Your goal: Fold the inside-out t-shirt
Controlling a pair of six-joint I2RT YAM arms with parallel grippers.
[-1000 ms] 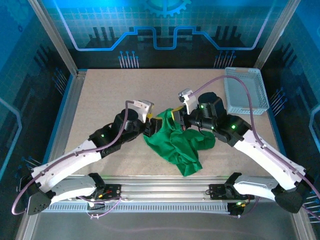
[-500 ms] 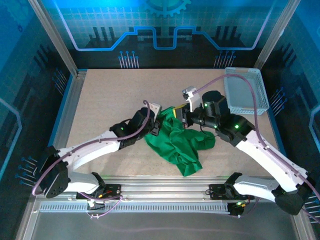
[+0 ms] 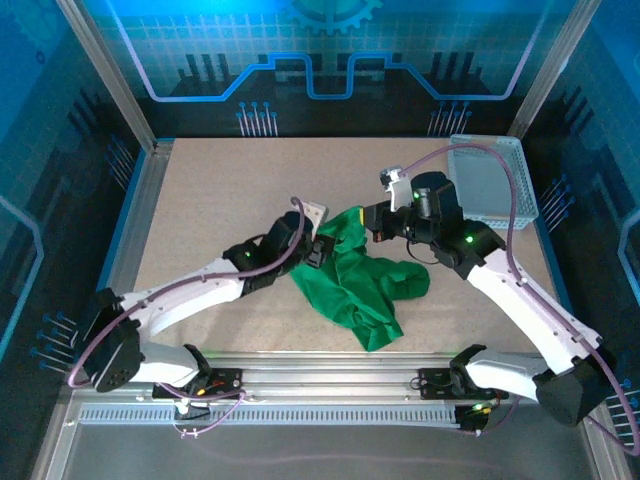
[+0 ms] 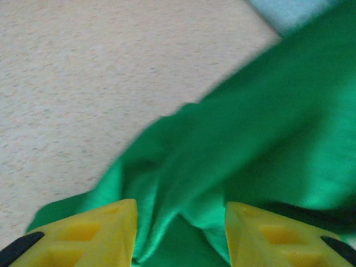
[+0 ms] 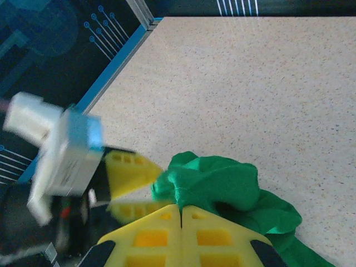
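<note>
Yellow pads of the right gripper (image 5: 181,211) are pressed flat together, nipping a ridge of the inside-out t-shirt (image 5: 214,186) right at their tips. Just beyond the tips the bright green cloth bunches into a rounded lump, and more of it trails off to this claw's right. Close on its left is the left gripper (image 4: 179,214). That claw's two yellow fingers are spread apart, and in its own wrist view green fabric runs loosely between and ahead of them. From above, the two claws face each other across the shirt's far end. The rest of the shirt lies crumpled on the speckled beige table (image 3: 220,190), back toward the arm bases. A white mesh basket (image 3: 490,185) sits well apart, beyond the right arm at the table's far corner.
</note>
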